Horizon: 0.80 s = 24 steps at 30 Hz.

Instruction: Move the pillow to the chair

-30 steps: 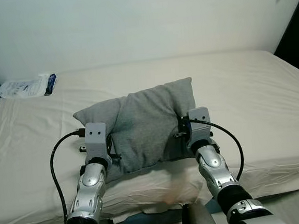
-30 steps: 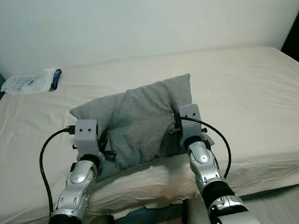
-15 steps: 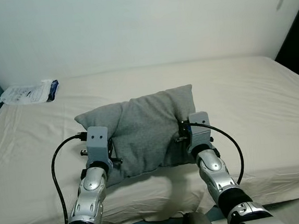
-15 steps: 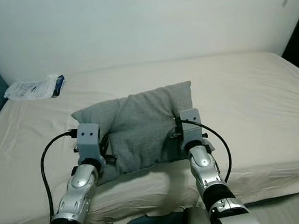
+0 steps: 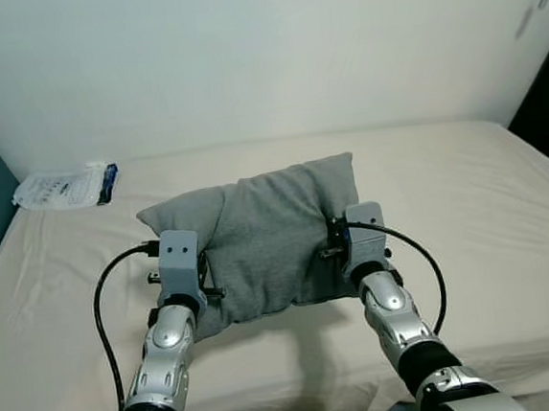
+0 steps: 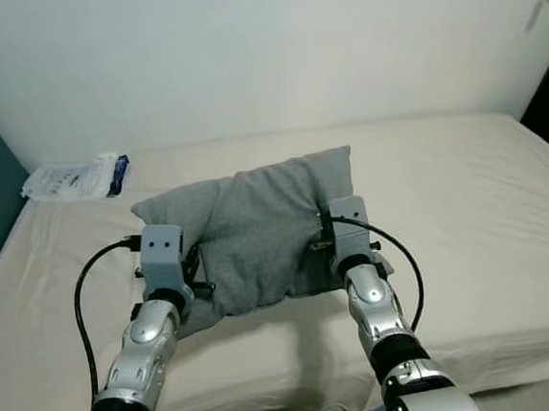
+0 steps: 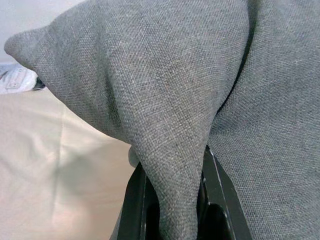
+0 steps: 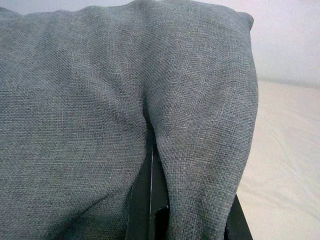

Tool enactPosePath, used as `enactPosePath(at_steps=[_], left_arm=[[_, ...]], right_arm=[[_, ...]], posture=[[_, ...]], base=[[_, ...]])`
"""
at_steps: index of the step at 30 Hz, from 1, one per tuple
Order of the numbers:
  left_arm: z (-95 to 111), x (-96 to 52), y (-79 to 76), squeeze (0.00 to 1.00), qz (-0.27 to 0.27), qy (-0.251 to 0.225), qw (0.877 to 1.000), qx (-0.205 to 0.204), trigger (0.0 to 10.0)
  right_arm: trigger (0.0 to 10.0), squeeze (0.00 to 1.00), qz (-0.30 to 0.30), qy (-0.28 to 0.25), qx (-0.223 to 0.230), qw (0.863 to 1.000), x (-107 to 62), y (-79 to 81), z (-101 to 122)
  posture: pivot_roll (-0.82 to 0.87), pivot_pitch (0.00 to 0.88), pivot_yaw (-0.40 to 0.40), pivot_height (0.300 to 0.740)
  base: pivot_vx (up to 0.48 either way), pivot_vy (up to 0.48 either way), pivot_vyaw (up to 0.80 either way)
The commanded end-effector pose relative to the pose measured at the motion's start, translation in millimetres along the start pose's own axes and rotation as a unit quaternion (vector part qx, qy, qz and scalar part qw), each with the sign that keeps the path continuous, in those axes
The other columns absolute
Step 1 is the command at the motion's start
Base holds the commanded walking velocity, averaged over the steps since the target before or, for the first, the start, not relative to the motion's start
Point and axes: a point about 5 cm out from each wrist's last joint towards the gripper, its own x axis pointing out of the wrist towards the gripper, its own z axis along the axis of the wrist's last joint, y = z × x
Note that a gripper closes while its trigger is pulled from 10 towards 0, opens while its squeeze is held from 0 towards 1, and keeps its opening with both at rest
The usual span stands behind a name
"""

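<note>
Left eye view: pillow (image 5: 263, 235) pinched between left gripper (image 7: 172, 195) and right gripper (image 8: 187, 210).

The fingertips of the left gripper (image 7: 172, 210) and right gripper (image 8: 192, 220) are buried in folds of the grey pillow (image 5: 267, 235), and print on the white packet (image 5: 66, 186) cannot be read.

Pillow (image 5: 263, 235) above bed (image 5: 467, 208), between hands.
</note>
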Motion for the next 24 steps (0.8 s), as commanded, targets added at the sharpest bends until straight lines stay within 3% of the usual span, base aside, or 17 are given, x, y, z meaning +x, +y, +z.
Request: enactPosePath(at_steps=[1,9,24], left_arm=[[10.0,2.6,-1.5,0.0,-0.004,-0.028,1.0,0.004,10.0],[10.3,2.8,-0.3,0.0,-0.002,-0.03,1.0,0.003,10.0],[10.7,3.3,0.8,0.0,0.0,-0.033,0.999,0.008,10.0]], right_arm=[[10.0,0.0,0.011,0.004,0.001,1.0,1.4,5.0,0.1],[10.0,0.0,0.015,0.0,0.005,1.0,2.5,6.2,1.9],[10.0,0.0,0.033,0.009,0.019,0.999,3.6,9.2,0.7]], posture=[[0.01,0.0,-0.07,0.698],[0.01,0.0,-0.068,0.722],[0.01,0.0,-0.065,0.722]], base=[[0.0,0.0,0.0],[0.0,0.0,0.0],[0.0,0.0,0.0]])
